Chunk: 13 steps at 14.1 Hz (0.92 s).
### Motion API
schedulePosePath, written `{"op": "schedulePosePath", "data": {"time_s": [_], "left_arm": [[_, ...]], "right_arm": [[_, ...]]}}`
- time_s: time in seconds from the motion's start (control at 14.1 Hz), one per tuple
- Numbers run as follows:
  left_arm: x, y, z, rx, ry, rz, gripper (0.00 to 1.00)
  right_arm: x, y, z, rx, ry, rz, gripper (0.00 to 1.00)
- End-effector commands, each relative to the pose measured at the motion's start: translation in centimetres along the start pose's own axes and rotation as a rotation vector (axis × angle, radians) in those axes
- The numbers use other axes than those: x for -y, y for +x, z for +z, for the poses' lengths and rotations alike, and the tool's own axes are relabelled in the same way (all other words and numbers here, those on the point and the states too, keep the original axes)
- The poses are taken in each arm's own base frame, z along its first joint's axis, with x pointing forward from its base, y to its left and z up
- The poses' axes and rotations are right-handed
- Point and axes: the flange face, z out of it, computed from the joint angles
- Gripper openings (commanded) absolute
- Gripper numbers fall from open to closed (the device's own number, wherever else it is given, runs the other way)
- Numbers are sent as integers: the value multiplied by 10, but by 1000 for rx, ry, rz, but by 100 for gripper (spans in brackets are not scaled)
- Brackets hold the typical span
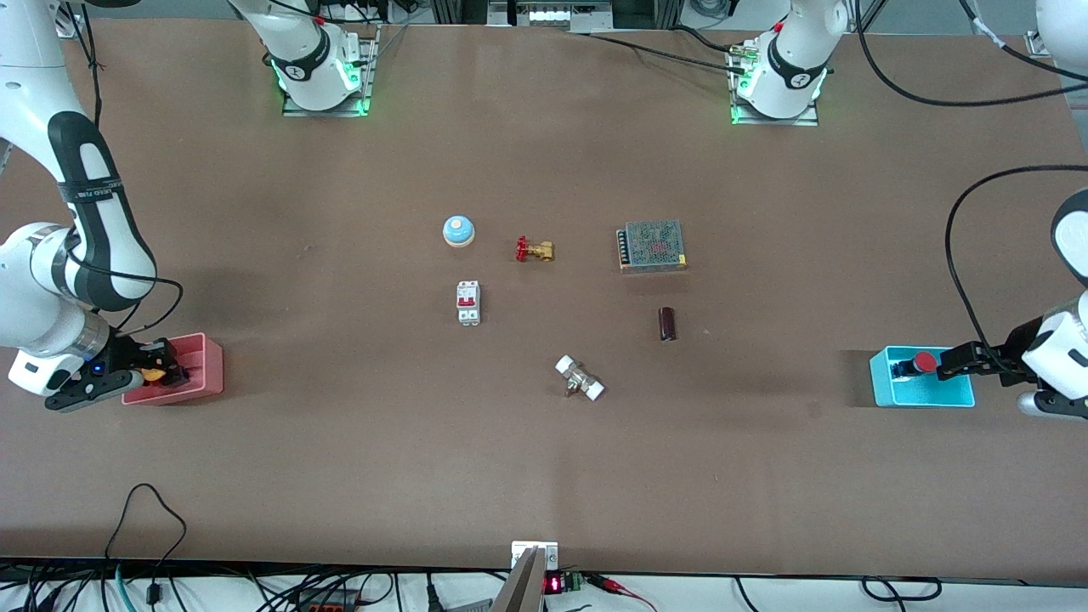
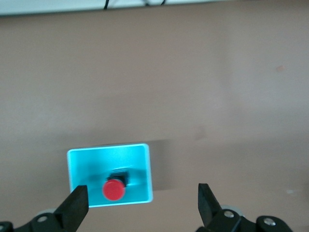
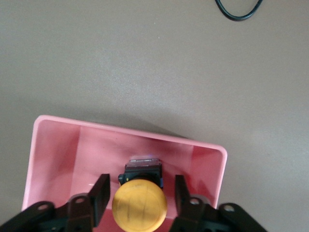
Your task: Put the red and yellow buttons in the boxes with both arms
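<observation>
**Both buttons at their bins**

Nearest the front camera among the loose parts lies a white-capped fitting (image 1: 580, 378); we take it as our landmark. Farther from the camera than it sit a dark cylinder (image 1: 667, 324), a white circuit breaker (image 1: 468, 303), a brass valve with a red handle (image 1: 534, 250), a blue-and-white dome (image 1: 458, 230) and a meshed power supply (image 1: 652, 245).

Toward the right arm's end of the table from the fitting stands the salmon pink bin (image 1: 202, 367). Our right gripper (image 3: 139, 194) hangs over it, its fingers (image 3: 100, 194) letting go of the yellow button (image 3: 139, 205) on both sides.

Toward the left arm's end stands the cyan bin (image 1: 926, 393). The red button (image 2: 114, 189) rests inside it, untouched. Our left gripper (image 2: 143, 203) hovers over the bin's edge with fingers (image 2: 76, 205) spread wide, holding nothing.
</observation>
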Motion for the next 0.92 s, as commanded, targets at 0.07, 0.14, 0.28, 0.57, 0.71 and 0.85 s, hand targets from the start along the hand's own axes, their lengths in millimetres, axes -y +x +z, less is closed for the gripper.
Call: {"op": "schedulePosePath", "data": {"time_s": [0.07, 0.14, 0.28, 0.57, 0.71, 0.85], "left_arm": [[-50, -25, -60, 20, 8, -69, 100], [-54, -29, -74, 14, 7, -79, 100], [-60, -39, -99, 19, -47, -126, 100], [-67, -48, -127, 44, -68, -125, 100], [-78, -50, -126, 64, -67, -141, 100], [-85, -56, -129, 91, -57, -161, 100]], "right_arm": [[-1, 2, -3, -26, 15, 28, 100], [-1, 4, -10, -40, 24, 46, 100], [3, 6, -41, -21, 37, 45, 100], [31, 12, -143, 52, 81, 118, 100], [62, 19, -203, 60, 74, 149, 100], [101, 28, -257, 48, 35, 186, 100]]}}
